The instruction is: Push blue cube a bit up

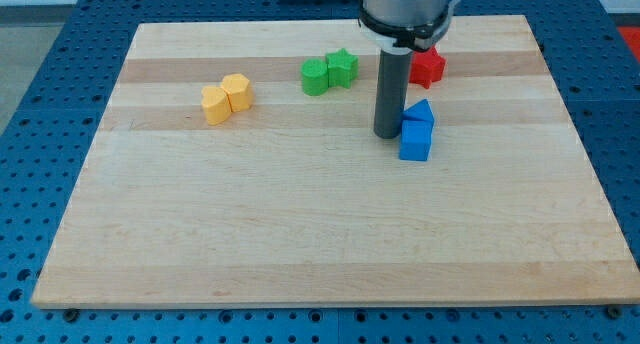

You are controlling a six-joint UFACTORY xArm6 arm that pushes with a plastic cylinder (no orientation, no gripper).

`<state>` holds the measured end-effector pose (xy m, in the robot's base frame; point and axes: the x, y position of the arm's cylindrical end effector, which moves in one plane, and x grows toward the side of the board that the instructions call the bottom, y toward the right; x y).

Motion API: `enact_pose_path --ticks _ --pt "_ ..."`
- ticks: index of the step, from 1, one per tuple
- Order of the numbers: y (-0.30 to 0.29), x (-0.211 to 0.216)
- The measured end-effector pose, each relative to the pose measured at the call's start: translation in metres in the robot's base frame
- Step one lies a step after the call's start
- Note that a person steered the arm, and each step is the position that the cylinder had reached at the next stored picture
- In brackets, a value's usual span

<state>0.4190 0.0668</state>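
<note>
Right of the frame's centre, the blue cube (415,142) sits on the bench (300,234), touching a second blue block (420,112) just above it. My tip (387,134) rests just left of the cube, not below it, so an upward push looks unready; no gripper exists to report
</note>
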Motion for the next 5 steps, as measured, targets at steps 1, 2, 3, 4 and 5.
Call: enact_pose_path --ticks 1,2,3,4,5 --pt "0.004 0.008" --pt "0.015 0.006" --pt "0.03 0.004" --pt "0.045 0.008" --pt "0.056 0.026"
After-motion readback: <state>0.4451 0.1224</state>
